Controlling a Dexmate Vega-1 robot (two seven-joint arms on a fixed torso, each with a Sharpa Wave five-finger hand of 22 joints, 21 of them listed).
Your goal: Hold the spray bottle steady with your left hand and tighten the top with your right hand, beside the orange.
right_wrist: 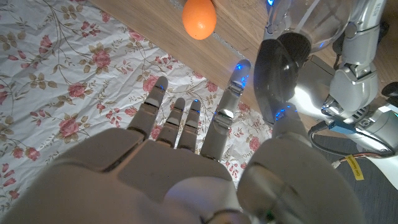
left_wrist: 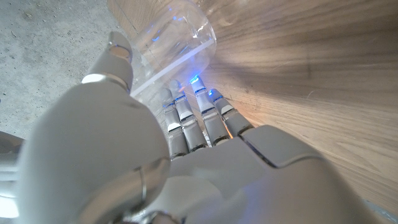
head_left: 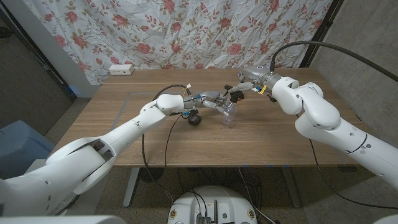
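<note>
The clear plastic spray bottle stands tilted near the table's middle, with its dark top pointing away from me. My left hand grips the bottle's body from the left. In the left wrist view its fingers curl round the clear wall of the bottle. My right hand reaches in from the far right. The right wrist view shows the dark top near its thumb and a finger, the other fingers spread. The orange lies on the wood beyond.
A white power strip lies at the back left corner of the wooden table. A floral curtain hangs behind the table. Bare wood stretches in front of the bottle and to the right.
</note>
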